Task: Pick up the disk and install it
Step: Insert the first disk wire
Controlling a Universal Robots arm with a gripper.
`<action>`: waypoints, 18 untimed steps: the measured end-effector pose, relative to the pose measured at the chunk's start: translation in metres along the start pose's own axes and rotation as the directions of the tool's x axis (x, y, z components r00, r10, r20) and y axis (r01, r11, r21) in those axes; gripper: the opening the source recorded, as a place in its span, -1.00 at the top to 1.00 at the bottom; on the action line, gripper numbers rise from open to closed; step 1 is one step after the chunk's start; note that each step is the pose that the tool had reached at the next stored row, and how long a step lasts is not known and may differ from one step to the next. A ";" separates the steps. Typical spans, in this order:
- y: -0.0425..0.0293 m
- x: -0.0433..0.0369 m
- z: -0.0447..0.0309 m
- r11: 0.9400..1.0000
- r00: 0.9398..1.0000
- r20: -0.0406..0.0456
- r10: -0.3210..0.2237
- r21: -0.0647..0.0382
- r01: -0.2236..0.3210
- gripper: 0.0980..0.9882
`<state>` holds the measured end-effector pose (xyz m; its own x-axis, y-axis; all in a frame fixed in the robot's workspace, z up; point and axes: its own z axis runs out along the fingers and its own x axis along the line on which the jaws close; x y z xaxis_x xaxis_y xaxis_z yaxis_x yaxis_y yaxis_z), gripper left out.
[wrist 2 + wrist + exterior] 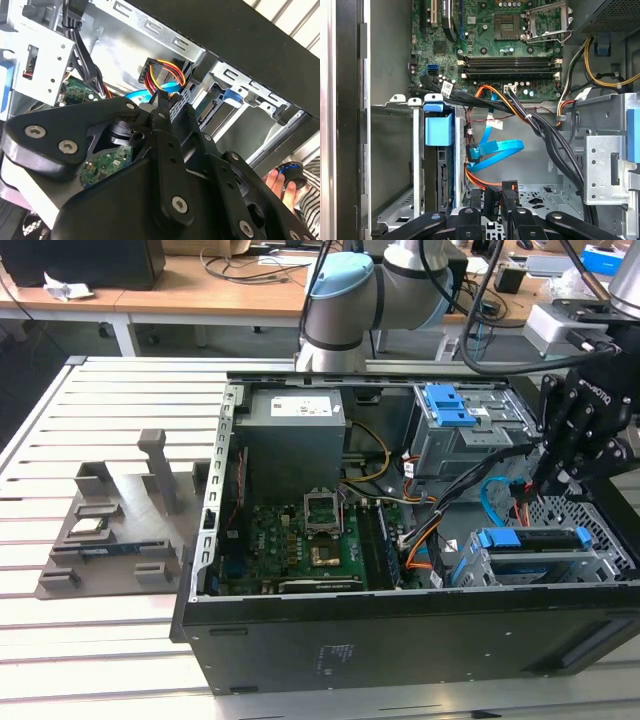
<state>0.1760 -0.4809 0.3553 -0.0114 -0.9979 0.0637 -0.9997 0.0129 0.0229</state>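
Observation:
The disk (pixel 530 539) sits in the lower drive cage of the open computer case, its blue carrier frame facing up, at the exterior view's right. In the first wrist view the disk (pixel 439 131) stands edge-on in that cage, blue frame end showing. In the second wrist view the disk's blue frame (pixel 232 96) shows inside the cage. My gripper (pixel 545 480) hangs just above and behind the cage. Its fingers (pixel 512 202) are close together on a black power connector (pixel 152 70) with red, yellow and orange wires, beside the disk.
A grey power supply box (pixel 295 445) and the motherboard (pixel 300 540) fill the case's middle. An upper drive cage with a blue latch (pixel 450 405) stands behind. Blue data cable (pixel 495 150) loops beside the cage. A grey fixture (pixel 110 530) lies at the left. A hand (pixel 280 182) shows outside the case.

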 end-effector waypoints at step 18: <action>-0.0014 0.0436 0.0058 1.000 1.000 -0.004 0.000 0.000 0.000 0.84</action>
<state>0.1768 -0.5248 0.3522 -0.0113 -0.9976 0.0681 -0.9997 0.0129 0.0229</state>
